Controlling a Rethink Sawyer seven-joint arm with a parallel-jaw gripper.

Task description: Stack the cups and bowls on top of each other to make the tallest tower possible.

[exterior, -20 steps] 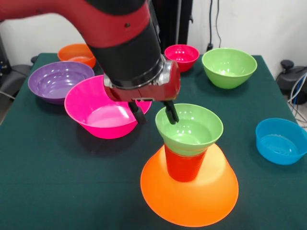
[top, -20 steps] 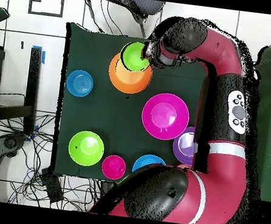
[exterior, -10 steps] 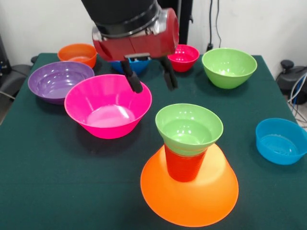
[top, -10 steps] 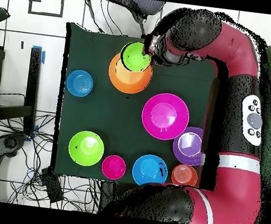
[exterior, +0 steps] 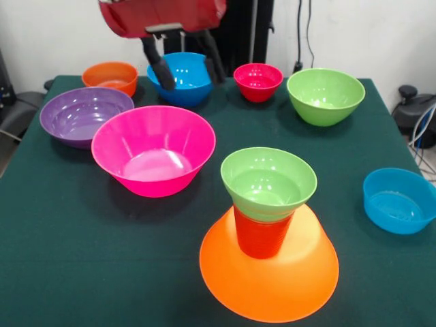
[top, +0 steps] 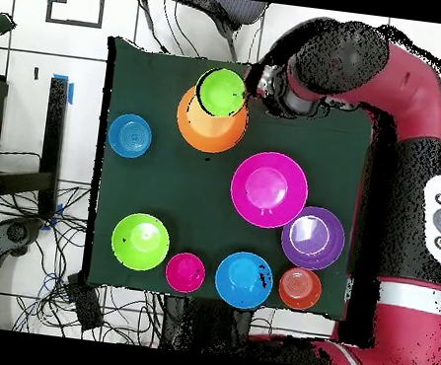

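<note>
Count: ten pieces on the table (exterior: 82,272). The tower (exterior: 267,225) holds three: large orange bowl (exterior: 269,283) rim down as base, one red cup (exterior: 261,235) upright on it, small green bowl (exterior: 269,182) seated rim up in the cup's mouth. It stands toward the near edge in the front view.

Loose bowls, six, all rim up: pink bowl (exterior: 153,150), purple bowl (exterior: 83,114), small orange bowl (exterior: 110,76), blue bowl (exterior: 180,76), small red bowl (exterior: 258,80), large green bowl (exterior: 325,94). A seventh, the small blue bowl (exterior: 398,199), sits apart.

Gripper (exterior: 182,58) raised beside the tower, fingers spread, holding nothing.

Surface: dark green cloth. Room: white wall, cables (top: 52,289) on a tiled floor.
</note>
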